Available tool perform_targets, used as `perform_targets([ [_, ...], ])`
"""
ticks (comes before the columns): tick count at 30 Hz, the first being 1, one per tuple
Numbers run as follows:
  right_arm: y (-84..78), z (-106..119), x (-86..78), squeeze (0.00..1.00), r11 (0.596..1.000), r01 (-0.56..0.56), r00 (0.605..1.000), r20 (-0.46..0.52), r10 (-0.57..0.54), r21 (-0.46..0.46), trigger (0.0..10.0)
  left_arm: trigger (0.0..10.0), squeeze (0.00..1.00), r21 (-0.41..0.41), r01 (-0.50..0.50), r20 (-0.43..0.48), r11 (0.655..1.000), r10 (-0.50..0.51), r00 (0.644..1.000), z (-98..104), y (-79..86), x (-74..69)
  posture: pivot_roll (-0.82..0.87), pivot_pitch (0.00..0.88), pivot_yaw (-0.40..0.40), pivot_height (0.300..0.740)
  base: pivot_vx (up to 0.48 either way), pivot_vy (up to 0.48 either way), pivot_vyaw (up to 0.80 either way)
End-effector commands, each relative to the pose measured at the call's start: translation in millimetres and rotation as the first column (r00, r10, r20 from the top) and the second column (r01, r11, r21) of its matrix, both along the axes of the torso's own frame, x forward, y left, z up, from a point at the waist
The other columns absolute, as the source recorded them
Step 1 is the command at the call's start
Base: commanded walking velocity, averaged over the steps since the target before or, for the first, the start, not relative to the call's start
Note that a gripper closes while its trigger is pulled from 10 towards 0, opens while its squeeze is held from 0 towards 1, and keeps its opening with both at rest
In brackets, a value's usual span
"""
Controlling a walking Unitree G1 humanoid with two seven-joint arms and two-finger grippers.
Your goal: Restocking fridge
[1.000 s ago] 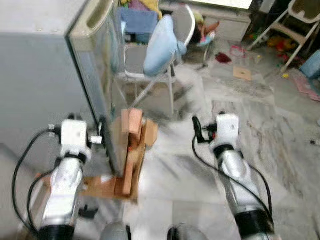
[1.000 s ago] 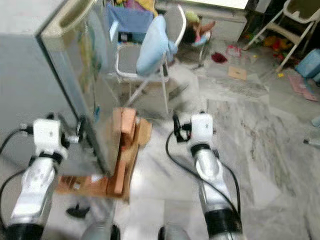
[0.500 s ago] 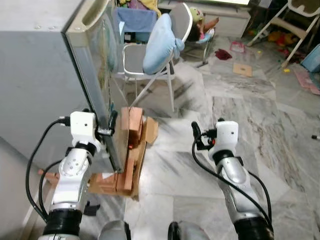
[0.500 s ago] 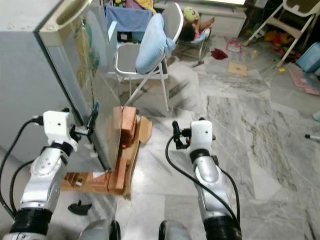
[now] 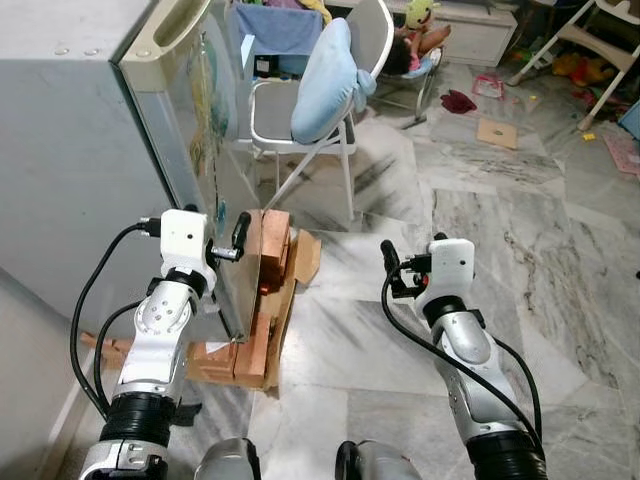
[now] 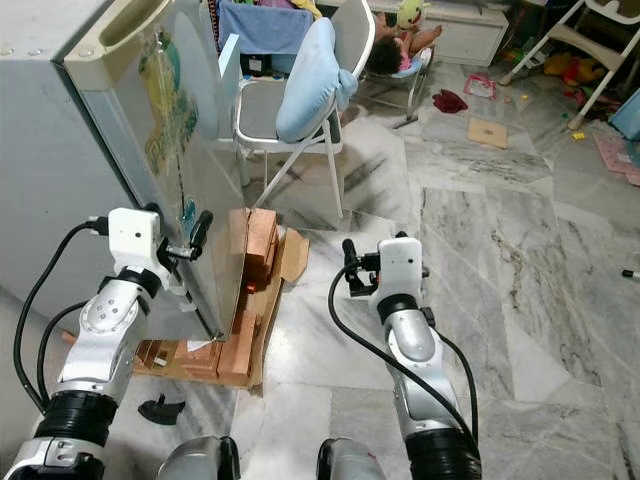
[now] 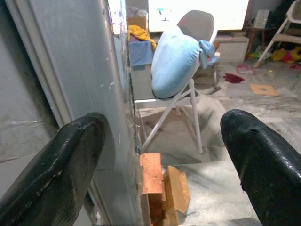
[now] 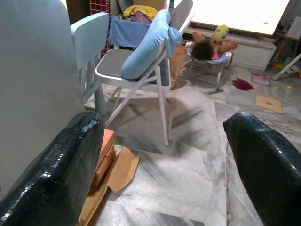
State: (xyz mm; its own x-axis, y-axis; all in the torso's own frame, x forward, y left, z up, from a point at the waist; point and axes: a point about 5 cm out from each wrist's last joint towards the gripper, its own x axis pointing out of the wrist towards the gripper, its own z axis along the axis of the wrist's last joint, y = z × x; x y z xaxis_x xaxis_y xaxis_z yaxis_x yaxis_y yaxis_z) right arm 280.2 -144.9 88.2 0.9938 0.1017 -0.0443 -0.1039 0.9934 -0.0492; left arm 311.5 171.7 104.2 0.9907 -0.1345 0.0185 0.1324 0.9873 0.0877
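Since half a second ago my left gripper (image 5: 232, 240) has climbed and pushed forward along the fridge door (image 5: 205, 190), so its fingers now straddle the door's free edge in the left-centre of the head view rather than sitting below and behind it; the camera has shifted a little too, and the blur of a second ago is gone. At the far left of the frame stands the fridge (image 5: 70, 140), a grey box filling the upper left, its door running as a tall upright slab whose long axis is vertical and whose thin edge points toward me and slightly right. In my left wrist view that edge (image 7: 117, 117) passes between my two fingers (image 7: 61, 174), which are spread wide, one on the fridge side, one on the open side, so the door lies directly ahead of this gripper and is far nearer to it than to the other. I judge the coming move to be a pull or swing on that edge. Just right of the door, stacked bricks lean at its foot. Centre right, my right gripper (image 5: 392, 268) hovers over bare marble floor (image 5: 560, 260), fingers wide apart, holding nothing. Behind, upper centre, a folding chair (image 5: 300, 120) carries a pale blue cushion (image 5: 325, 80).
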Motion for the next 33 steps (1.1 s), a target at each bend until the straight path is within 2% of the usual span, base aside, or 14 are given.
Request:
perform_targets([
  [1, -4.0, 1, -1.0, 0.00, 1.000, 0.019, 1.000, -0.002, -0.019, 0.000, 10.0, 10.0, 0.00, 0.001, -0.029, 0.003, 1.000, 0.029, 1.000, 3, 8.4, 2.4, -0.01, 0.089, -0.041, 0.740, 0.000, 0.000, 0.00],
  [5, -4.0, 1, -1.7, 0.00, 1.000, 0.017, 1.000, -0.007, -0.017, 0.000, 10.0, 10.0, 0.00, -0.013, 0.044, -0.035, 0.999, -0.045, 0.998, -5, 5.6, -5.9, 0.00, 0.090, -0.043, 0.740, 0.000, 0.000, 0.00],
  [7, -4.1, 0, -1.8, 0.00, 1.000, 0.015, 1.000, -0.010, -0.015, 0.000, 10.0, 10.0, 0.00, 0.013, 0.078, -0.074, 0.997, -0.077, 0.994, -14, 8.0, -13.2, 0.00, 0.091, -0.046, 0.740, 0.000, 0.000, 0.00],
  [11, -3.8, 0, -1.6, 0.00, 1.000, 0.009, 1.000, -0.011, -0.009, 0.003, 10.0, 10.0, 0.00, 0.038, 0.048, -0.098, 0.998, -0.044, 0.994, -22, 15.1, -18.0, 0.01, 0.094, -0.049, 0.740, 0.000, 0.000, 0.00],
  [15, -2.3, 0, -1.3, 0.00, 1.000, -0.006, 1.000, -0.013, 0.006, 0.009, 10.0, 10.0, 0.00, 0.040, 0.004, -0.080, 0.999, -0.001, 0.997, -19, 15.6, -13.4, 0.01, 0.094, -0.049, 0.740, 0.000, 0.000, 0.00],
  [17, 1.9, 5, -4.2, 0.00, 0.997, -0.051, 0.999, -0.001, 0.051, 0.057, 10.0, 10.0, 0.00, 0.043, -0.018, -0.063, 0.999, 0.020, 0.998, -16, 14.6, -8.7, 0.00, 0.092, -0.056, 0.740, 0.000, 0.000, 0.00],
  [27, 5.1, 9, -8.9, 0.00, 0.990, -0.110, 0.994, -0.009, 0.111, 0.087, 10.0, 10.0, 0.00, 0.042, 0.000, -0.042, 0.999, 0.002, 0.999, -10, 7.6, 4.0, -0.01, 0.091, -0.054, 0.740, 0.000, 0.000, 0.00],
  [28, 17.4, 10, -13.7, 0.00, 0.957, -0.207, 0.975, -0.039, 0.219, 0.202, 10.0, 10.0, 0.00, 0.048, -0.010, -0.033, 0.999, 0.011, 0.999, -7, 8.2, 9.0, -0.01, 0.089, -0.051, 0.740, 0.000, 0.000, 0.00],
  [29, 27.9, 12, -19.9, 0.00, 0.920, -0.296, 0.947, -0.049, 0.319, 0.256, 10.0, 10.0, 0.00, 0.050, -0.018, -0.022, 0.999, 0.020, 1.000, -3, 8.8, 13.7, -0.02, 0.089, -0.052, 0.740, 0.000, 0.000, 0.00],
  [33, 34.0, 14, -25.8, 0.00, 0.902, -0.361, 0.922, -0.051, 0.383, 0.238, 10.0, 10.0, 0.00, 0.037, -0.005, -0.020, 0.999, 0.005, 1.000, 1, 5.3, 18.8, -0.02, 0.091, -0.053, 0.740, 0.000, 0.000, 0.00],
])
